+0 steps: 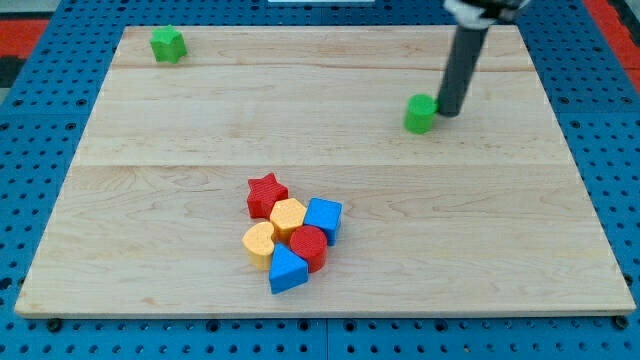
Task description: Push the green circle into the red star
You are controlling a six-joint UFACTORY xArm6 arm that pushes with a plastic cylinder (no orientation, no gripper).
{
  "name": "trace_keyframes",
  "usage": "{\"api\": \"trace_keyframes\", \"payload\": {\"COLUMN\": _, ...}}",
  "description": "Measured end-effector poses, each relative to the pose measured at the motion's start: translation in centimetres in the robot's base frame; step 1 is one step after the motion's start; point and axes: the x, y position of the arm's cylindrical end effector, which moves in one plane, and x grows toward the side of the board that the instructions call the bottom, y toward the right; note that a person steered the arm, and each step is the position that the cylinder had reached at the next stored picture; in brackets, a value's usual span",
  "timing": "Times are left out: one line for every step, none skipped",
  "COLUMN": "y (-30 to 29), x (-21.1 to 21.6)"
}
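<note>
Over at the view's top left you've got a green star-ish block (pixel 168 44) sitting alone near the board's corner, well apart from everything, so ignore it. Moving right, the cluster near the bottom middle starts with the red star (pixel 265 194) at its upper left, touching a yellow hexagon (pixel 288 216); below those sit a yellow block (pixel 259 245), a red cylinder (pixel 309 247) and a blue wedge-like block (pixel 287 270), with a blue cube-ish block (pixel 323 217) on the cluster's right side. Further right and higher up is the green circle (pixel 421 113), well apart from the star. Your tip (pixel 448 111) sits just at its right side, touching or nearly so. No jaws on this rig, just the bare rod, so nothing to spread or pinch.

Handling-wise, that circle looks like a small, light, hard piece that'll slide easily on the wooden board (pixel 150 200). Being round, it'll probably squirt sideways off a thin rod, so I'd say push from its upper-right face, dead in line with the star.
</note>
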Motion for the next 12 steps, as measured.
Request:
{"api": "trace_keyframes", "payload": {"y": -7.8, "x": 3.8}}
{"api": "trace_keyframes", "payload": {"y": -10.1, "x": 2.2}}
{"api": "trace_keyframes", "payload": {"y": -7.1, "x": -0.4}}
{"api": "trace_keyframes", "payload": {"y": -13.9, "x": -0.9}}
{"api": "trace_keyframes", "payload": {"y": -16.4, "x": -1.5}}
{"api": "trace_keyframes", "payload": {"y": -17.7, "x": -3.6}}
{"api": "trace_keyframes", "payload": {"y": -23.6, "x": -3.3}}
{"api": "trace_keyframes", "payload": {"y": -24.5, "x": 1.1}}
{"api": "trace_keyframes", "payload": {"y": -22.3, "x": 0.9}}
{"api": "trace_keyframes", "payload": {"y": -23.0, "x": -1.9}}
{"api": "trace_keyframes", "payload": {"y": -19.1, "x": -3.0}}
{"api": "trace_keyframes", "payload": {"y": -17.8, "x": 0.6}}
